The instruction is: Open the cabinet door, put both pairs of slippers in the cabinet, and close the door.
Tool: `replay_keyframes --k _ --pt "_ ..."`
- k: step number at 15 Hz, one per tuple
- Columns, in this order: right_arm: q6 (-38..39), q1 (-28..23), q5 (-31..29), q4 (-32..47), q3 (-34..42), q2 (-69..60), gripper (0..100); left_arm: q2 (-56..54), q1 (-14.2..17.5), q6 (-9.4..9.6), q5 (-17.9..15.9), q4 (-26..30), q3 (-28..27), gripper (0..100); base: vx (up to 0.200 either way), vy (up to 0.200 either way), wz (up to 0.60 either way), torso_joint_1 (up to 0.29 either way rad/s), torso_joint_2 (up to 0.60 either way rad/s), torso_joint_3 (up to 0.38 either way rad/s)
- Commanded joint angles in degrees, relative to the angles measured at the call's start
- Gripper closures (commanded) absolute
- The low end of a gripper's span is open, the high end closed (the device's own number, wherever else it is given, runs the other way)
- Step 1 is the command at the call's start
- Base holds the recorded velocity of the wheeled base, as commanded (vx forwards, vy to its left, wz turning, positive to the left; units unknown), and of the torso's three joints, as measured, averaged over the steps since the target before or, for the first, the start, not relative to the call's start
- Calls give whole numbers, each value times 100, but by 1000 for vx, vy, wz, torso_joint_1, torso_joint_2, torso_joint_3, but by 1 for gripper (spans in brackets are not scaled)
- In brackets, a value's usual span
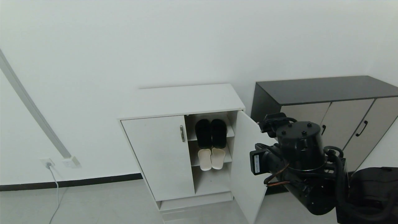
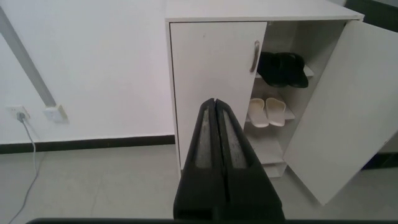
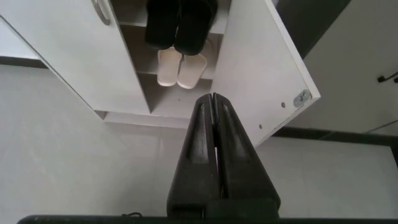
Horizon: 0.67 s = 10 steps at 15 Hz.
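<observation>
Right gripper [image 3: 214, 96] — fingers pressed together, holding nothing — hangs before the white two-door cabinet [image 1: 186, 99], near its swung-open right door [image 1: 248, 161]. Left gripper [image 2: 215, 102], likewise closed and empty, faces the closed left door [image 1: 158, 155]. Soft black slippers [image 1: 211, 133] lie on the upper shelf, flat cream slippers [image 1: 211, 158] on the shelf beneath.

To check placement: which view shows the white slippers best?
Head view: the white slippers show whole on the middle shelf, below the black slippers. Left wrist view shows them obliquely; right wrist view, at a steep angle.
</observation>
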Motion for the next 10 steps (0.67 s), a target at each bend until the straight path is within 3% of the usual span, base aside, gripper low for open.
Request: replay_keyframes --k 1,5,8,10 --pt "-1 1 0 0 0 9 100 7 1 0 1 0 0 100 -200 0 0 7 2 2" --pt "-10 -25 0 0 0 9 100 7 1 0 1 0 0 100 -200 0 0 8 4 0" --pt "-107 -139 0 -53 -79 9 100 7 1 0 1 0 0 100 0 0 0 0 0 0" --pt "-151 -473 35 -9 -325 70 100 7 1 0 1 0 0 100 0 0 0 0 0 0"
